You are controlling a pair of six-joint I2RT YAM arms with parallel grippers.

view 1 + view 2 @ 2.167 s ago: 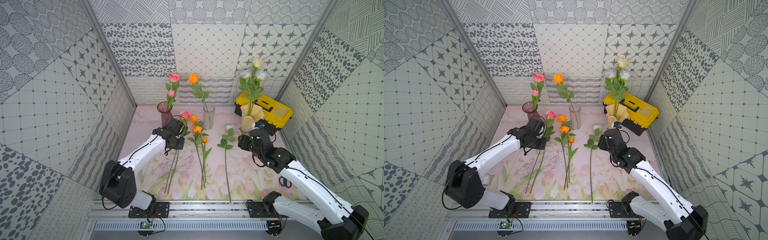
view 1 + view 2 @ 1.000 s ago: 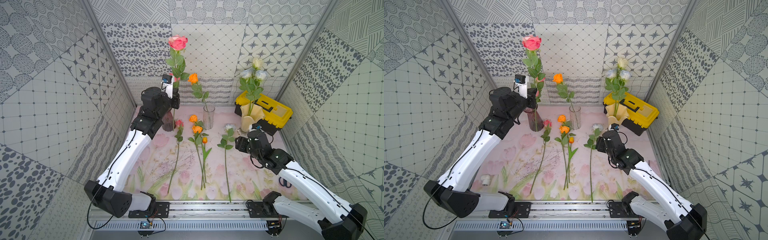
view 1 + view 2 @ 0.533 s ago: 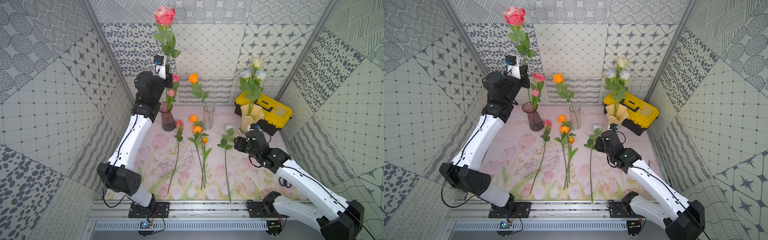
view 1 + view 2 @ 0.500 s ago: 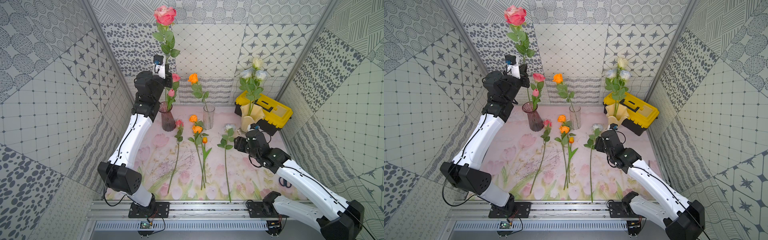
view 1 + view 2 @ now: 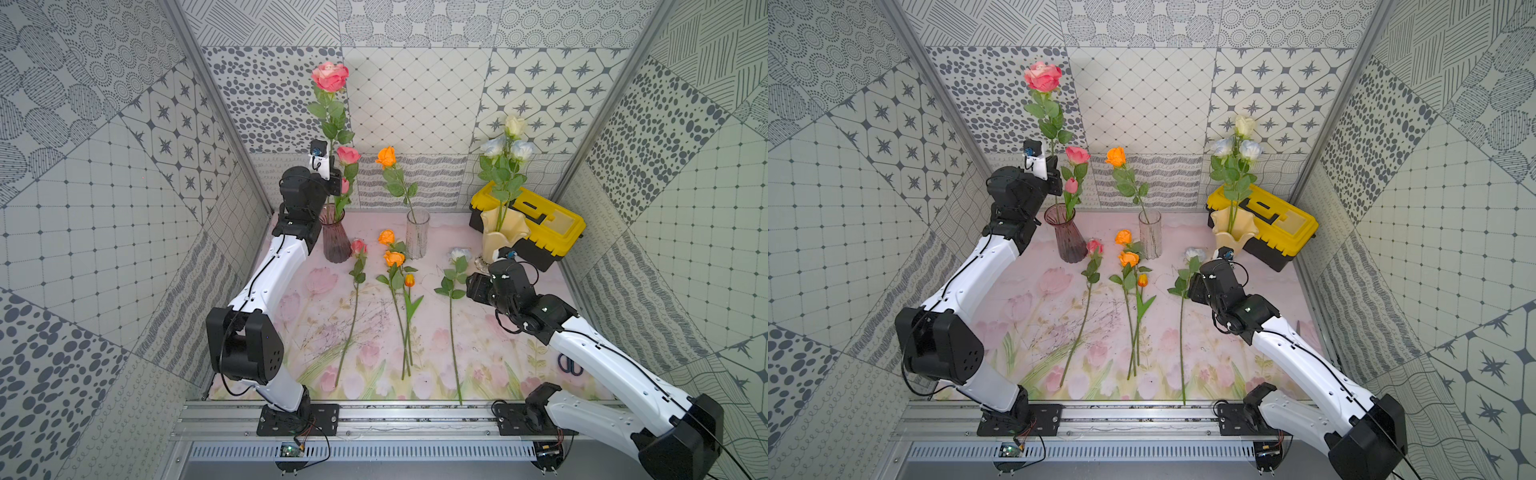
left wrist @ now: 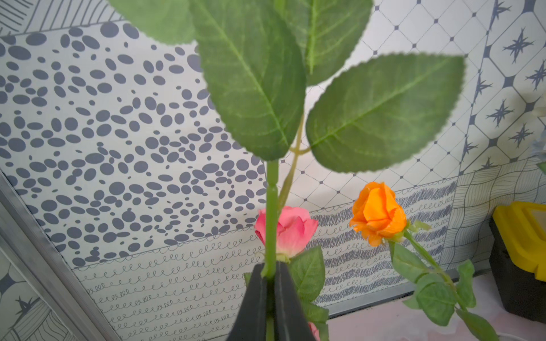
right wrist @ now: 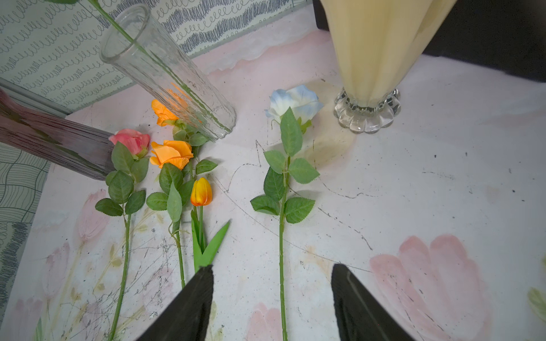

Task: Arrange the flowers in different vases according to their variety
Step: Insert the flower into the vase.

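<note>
Left arm has brought the long pink rose (image 5: 330,77) down from the top of its lift. The bloom sits lower against the back wall than half a second ago, stem upright over the purple vase (image 5: 336,243). Right arm has hardly shifted.

Left gripper (image 6: 270,274): jaws clenched on the rose's green stem below the leaves, plain in the left wrist view. The stem's foot looks to be at or just inside the vase mouth in both top views; cannot tell how deep. Two pink blooms (image 5: 348,154) already stand in that vase, close beside the held stem.

Right gripper (image 7: 271,267): jaws spread, nothing held, well above the table beside the pale-blue rose (image 7: 295,102), which lies on the cloth near the cream vase (image 5: 503,237).

Also lying on the cloth: a small pink rose (image 5: 358,247), two orange roses (image 5: 392,257) and an orange tulip (image 5: 409,280) – all near the clear vase (image 5: 417,232).

Step in hand, as I judge it: seating the pink rose. Keep the stem vertical and lower it straight, clear of the leaves already in the vase. Let go only once the foot is well down – the tall bloom looks top-heavy and could tip out.
</note>
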